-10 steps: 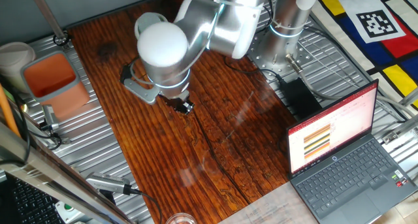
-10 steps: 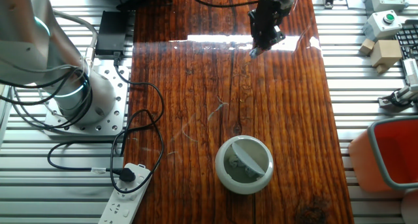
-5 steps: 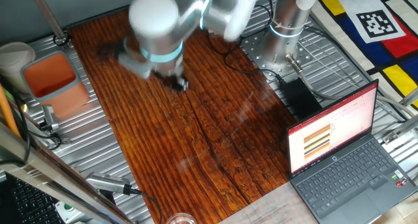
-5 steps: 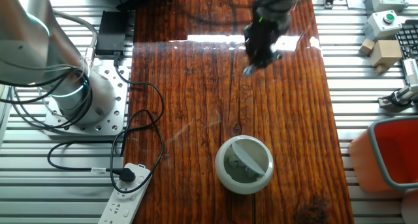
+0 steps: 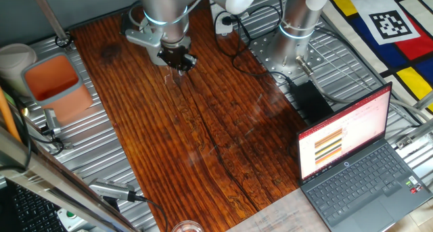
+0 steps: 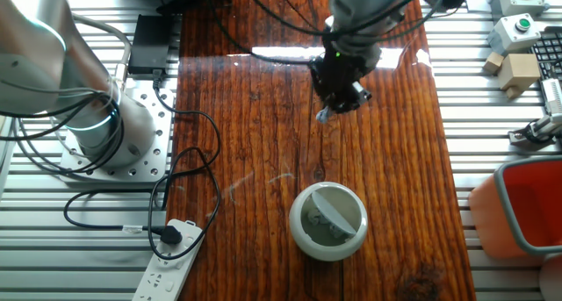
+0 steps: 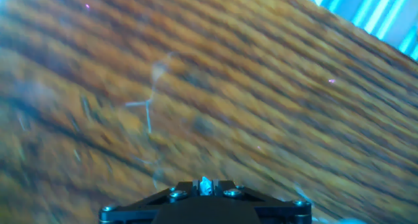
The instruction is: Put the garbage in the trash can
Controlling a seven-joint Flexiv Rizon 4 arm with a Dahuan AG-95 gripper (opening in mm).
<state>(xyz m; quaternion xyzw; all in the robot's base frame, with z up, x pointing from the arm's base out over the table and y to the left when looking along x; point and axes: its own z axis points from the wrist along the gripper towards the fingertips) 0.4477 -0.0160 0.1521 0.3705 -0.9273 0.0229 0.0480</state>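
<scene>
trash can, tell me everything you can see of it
The trash can shows only in the other fixed view: a small, round, pale grey cup of smooth plastic, seen from above. It stands upright on the wooden table, near the power strip. Something pale leans across inside. The gripper is apart from it; nothing touches its rim.

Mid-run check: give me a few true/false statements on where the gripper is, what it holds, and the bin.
1. The gripper pinches a small white paper wad. True.
2. The gripper is directly above the round grey trash can. False: it hangs over bare wood, well short of the can.
3. The trash can stands on the wooden tabletop. True.
4. The laptop is closed. False: it is open, screen lit.
5. The orange-lined bin sits on the wood. False: it sits off the board, on the metal slats.
</scene>
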